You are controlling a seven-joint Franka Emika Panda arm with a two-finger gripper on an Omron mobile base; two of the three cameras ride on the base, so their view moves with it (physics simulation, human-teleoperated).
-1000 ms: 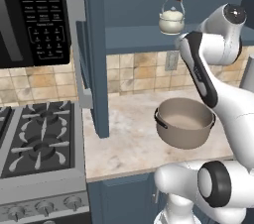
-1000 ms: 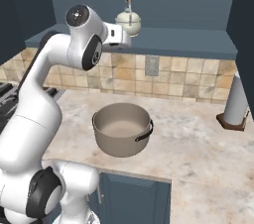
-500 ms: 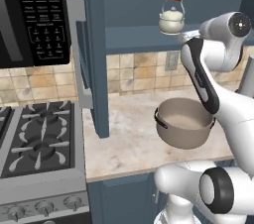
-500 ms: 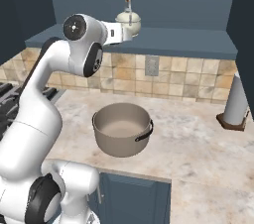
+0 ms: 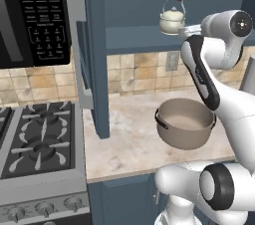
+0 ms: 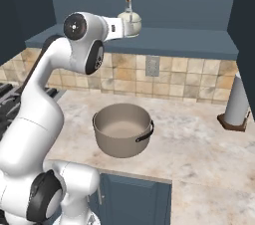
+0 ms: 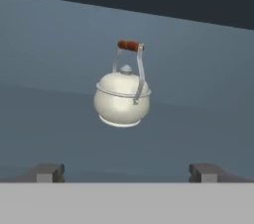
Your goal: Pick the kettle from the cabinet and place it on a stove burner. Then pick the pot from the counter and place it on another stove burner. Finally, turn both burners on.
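The gripper (image 7: 126, 172), fingers spread wide and empty, faced the kettle (image 7: 122, 100) standing upright on the cabinet (image 5: 144, 37) shelf.

A home kitchen: gas stove (image 5: 37, 142), microwave (image 5: 32, 17), tiled backsplash (image 6: 174, 77), marbled counter (image 6: 199, 139) and blue cabinet (image 5: 92, 50).

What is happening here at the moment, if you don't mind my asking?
The robot arm is reaching into the open cabinet toward the kettle, which stands upright on the shelf. Its hand is open and empty, lined up with the kettle but short of it. The pot sits on the counter, untouched, and the stove to the left has nothing on its burners.
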